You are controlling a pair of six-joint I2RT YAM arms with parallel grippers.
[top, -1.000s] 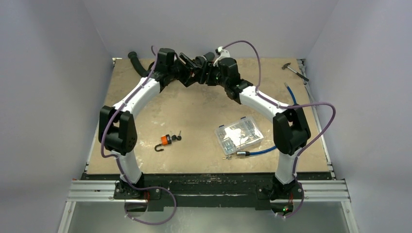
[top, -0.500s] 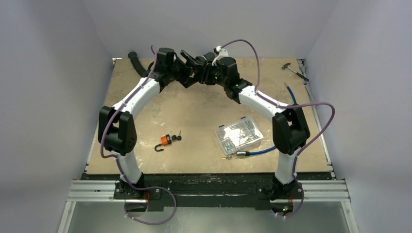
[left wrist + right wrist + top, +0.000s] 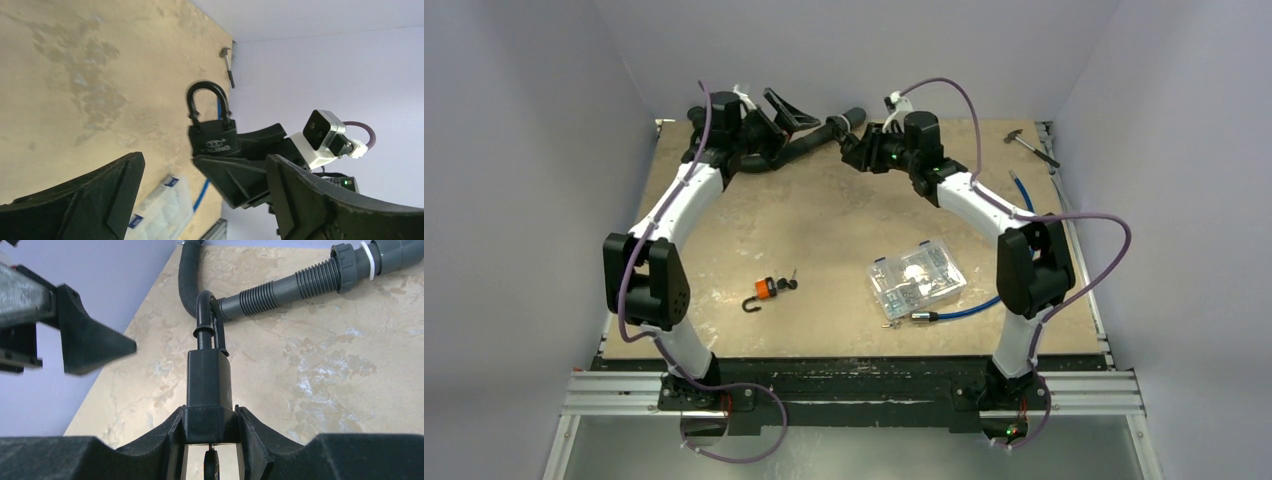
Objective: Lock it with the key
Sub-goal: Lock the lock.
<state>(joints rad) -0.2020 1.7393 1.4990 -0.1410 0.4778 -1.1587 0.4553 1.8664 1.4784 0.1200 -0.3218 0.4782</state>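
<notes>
Left tool (image 3: 782, 108) drawn back, jaws spread, right tool (image 3: 210, 421) clamping black padlock (image 3: 209, 375)

- The padlock (image 3: 214, 140) is showing black.
- The small lock (image 3: 766, 288) is showing orange.
- The table (image 3: 844, 220) is showing mottled beige.
- The hose (image 3: 280, 288) is showing ribbed grey.
- The cable (image 3: 959, 312) is showing blue.

A grey ribbed hose (image 3: 809, 148) lies along the far edge of the tan table (image 3: 844, 220). A clear box (image 3: 916, 279) of small parts sits near right, with a blue cable (image 3: 964, 310) just beside it. A hammer (image 3: 1031, 143) rests far right.
</notes>
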